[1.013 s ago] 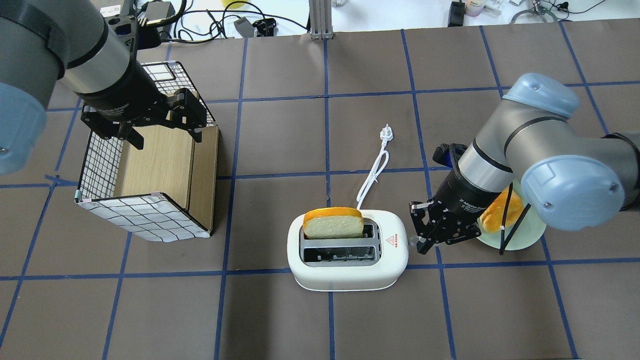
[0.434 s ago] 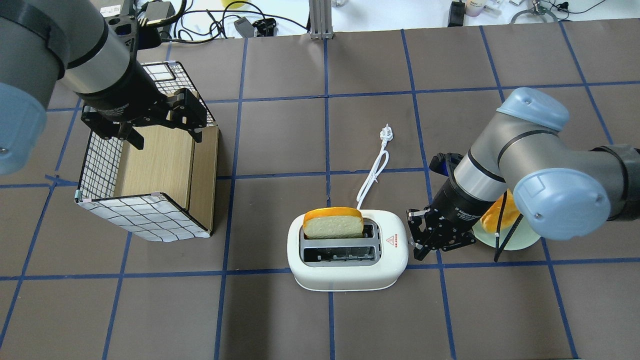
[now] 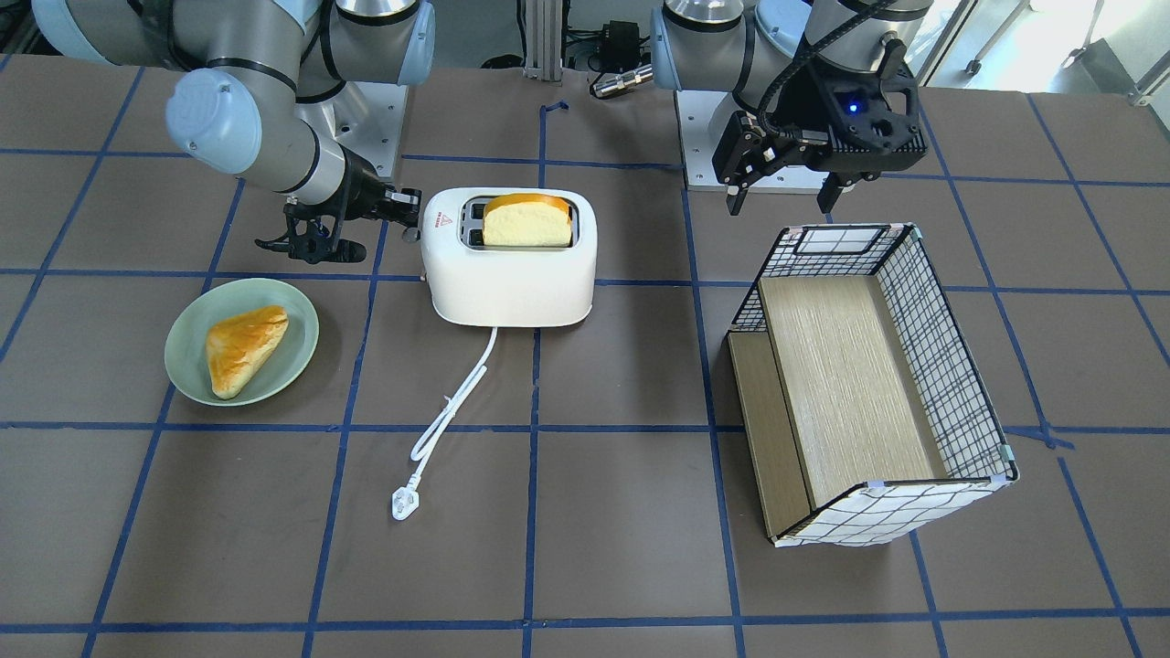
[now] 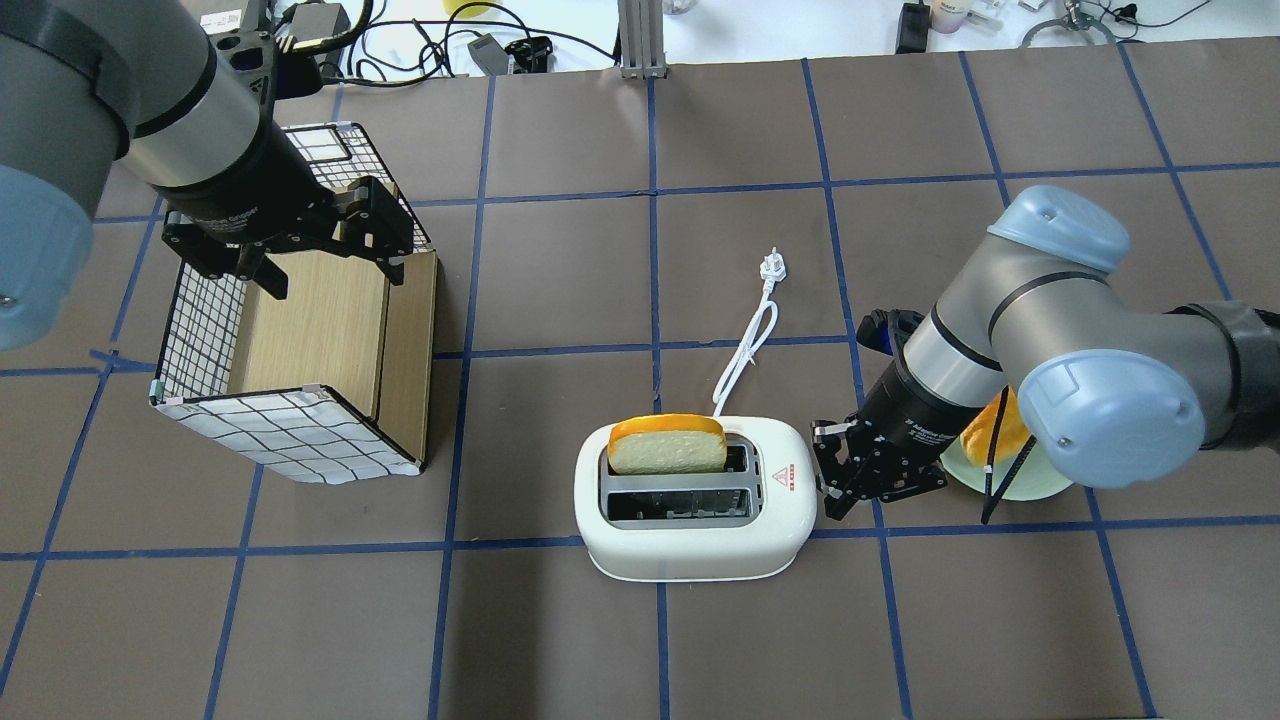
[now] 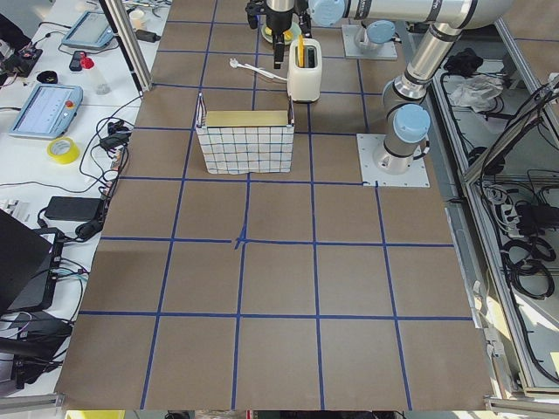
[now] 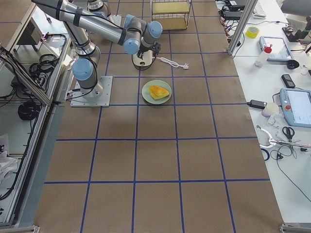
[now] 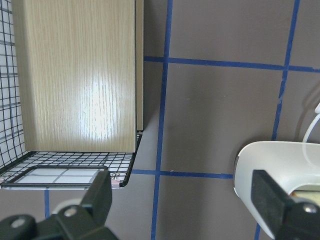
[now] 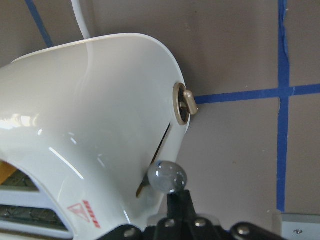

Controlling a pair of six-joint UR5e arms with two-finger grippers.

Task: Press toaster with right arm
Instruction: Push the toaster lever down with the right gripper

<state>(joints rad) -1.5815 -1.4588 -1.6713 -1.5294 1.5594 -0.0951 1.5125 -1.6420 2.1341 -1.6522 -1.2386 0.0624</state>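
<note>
The white two-slot toaster [image 4: 690, 520] stands on the table in the overhead view, a bread slice [image 4: 667, 445] upright in its far slot. It also shows in the front-facing view [image 3: 507, 274]. My right gripper [image 4: 830, 487] is shut and sits at the toaster's right end, level with its side. In the right wrist view the fingertips [image 8: 179, 202] sit right under the grey lever knob [image 8: 167, 176], beside the slot in the toaster's end. My left gripper [image 4: 325, 265] is open and empty above the wire basket [image 4: 300, 430].
The toaster's white cord runs to a plug [image 4: 773, 267] lying behind it. A green plate [image 3: 183, 366] with a pastry [image 3: 242, 347] lies next to my right arm. The wire basket with a wooden shelf [image 3: 850, 366] stands to the left. A round dial [image 8: 184, 102] sits above the lever.
My right gripper has moved down a little at the toaster's right end, and the arm's elbow has swung with it. The left arm has not moved.
</note>
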